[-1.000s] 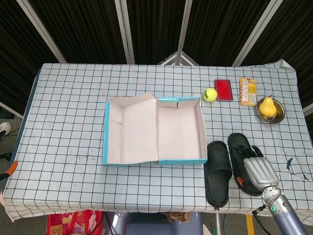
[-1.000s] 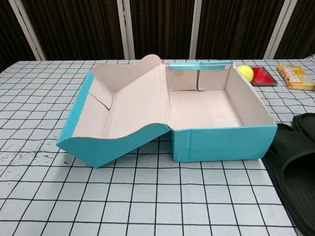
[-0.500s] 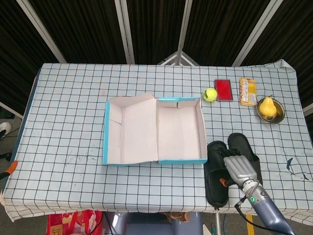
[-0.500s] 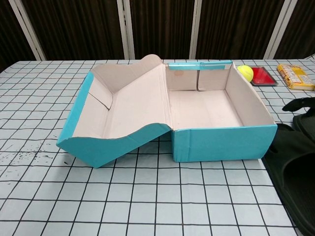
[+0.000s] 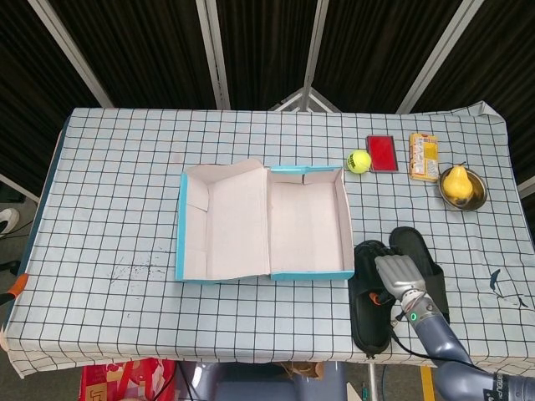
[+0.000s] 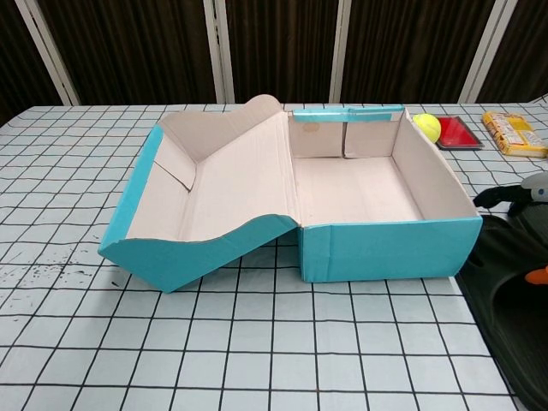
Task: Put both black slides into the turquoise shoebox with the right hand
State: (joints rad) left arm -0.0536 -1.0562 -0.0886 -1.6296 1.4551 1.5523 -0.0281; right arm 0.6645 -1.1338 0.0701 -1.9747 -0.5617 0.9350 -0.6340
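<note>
The turquoise shoebox (image 5: pixel 309 275) lies open at mid-table with its lid folded out to the left and nothing inside; the chest view shows its front wall (image 6: pixel 385 248). Two black slides lie side by side to its right, near the table's front edge: the left slide (image 5: pixel 368 324) and the right slide (image 5: pixel 414 242). My right hand (image 5: pixel 401 277) hovers low across both, fingers pointing away from me over the left slide's strap, thumb out to the left. It holds nothing that I can see. In the chest view, the hand (image 6: pixel 521 193) shows at the right edge above a slide (image 6: pixel 505 330).
Behind the slides at the back right are a tennis ball (image 5: pixel 359 161), a red case (image 5: pixel 382 153), a yellow snack packet (image 5: pixel 423 156) and a pear in a metal bowl (image 5: pixel 461 185). The table's front edge runs just below the slides' near ends.
My right hand has moved left and slightly forward, from above the right slide to over the left slide's strap. Neither slide nor the box has shifted.
</note>
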